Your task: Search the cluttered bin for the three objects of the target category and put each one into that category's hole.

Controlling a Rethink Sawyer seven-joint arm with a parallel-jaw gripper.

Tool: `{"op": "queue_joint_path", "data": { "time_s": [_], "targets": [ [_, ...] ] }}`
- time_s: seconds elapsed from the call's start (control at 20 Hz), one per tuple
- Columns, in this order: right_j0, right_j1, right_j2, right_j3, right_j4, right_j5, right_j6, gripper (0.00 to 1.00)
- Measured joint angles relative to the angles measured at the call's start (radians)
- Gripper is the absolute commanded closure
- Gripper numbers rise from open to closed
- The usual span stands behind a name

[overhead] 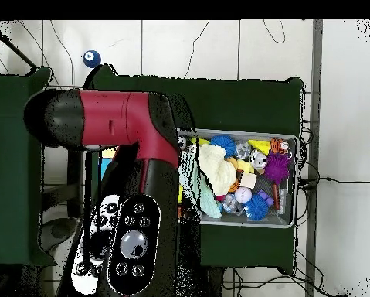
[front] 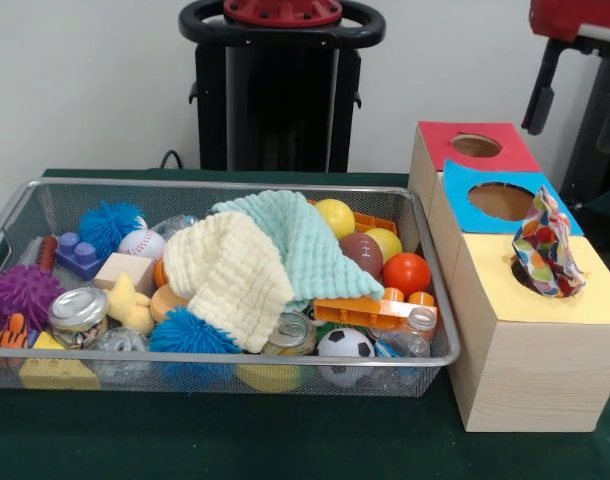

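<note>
While the red and black arm (overhead: 118, 147) fills much of the overhead view, I cannot tell how its jaws stand. One colourfully patterned fabric piece (front: 545, 247) sticks up from the round hole in the yellow-topped wooden box (front: 530, 340), just beside the silver wire-mesh bin (front: 15, 215).

The table is viewed from its near edge, low and close, facing the pedestal (front: 282, 85). From high above, it is viewed straight down, largely covered by the arm (overhead: 118, 178). The wire basket (front: 225, 375) (overhead: 284, 223) is shared by both.
</note>
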Motion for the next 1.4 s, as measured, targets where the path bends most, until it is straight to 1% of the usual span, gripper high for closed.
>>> {"op": "queue_joint_path", "data": {
  "time_s": [0.65,0.7,1.0,1.4],
  "targets": [
    [-0.005,0.075,0.000,0.000,0.000,-0.007,0.000,0.00],
    [-0.005,0.086,0.000,0.000,0.000,-0.010,0.000,1.00],
    [-0.011,0.102,0.002,0.000,0.016,-0.011,0.000,1.00],
    [-0.031,0.114,0.019,-0.009,0.073,-0.011,0.000,1.00]
  ]
}}
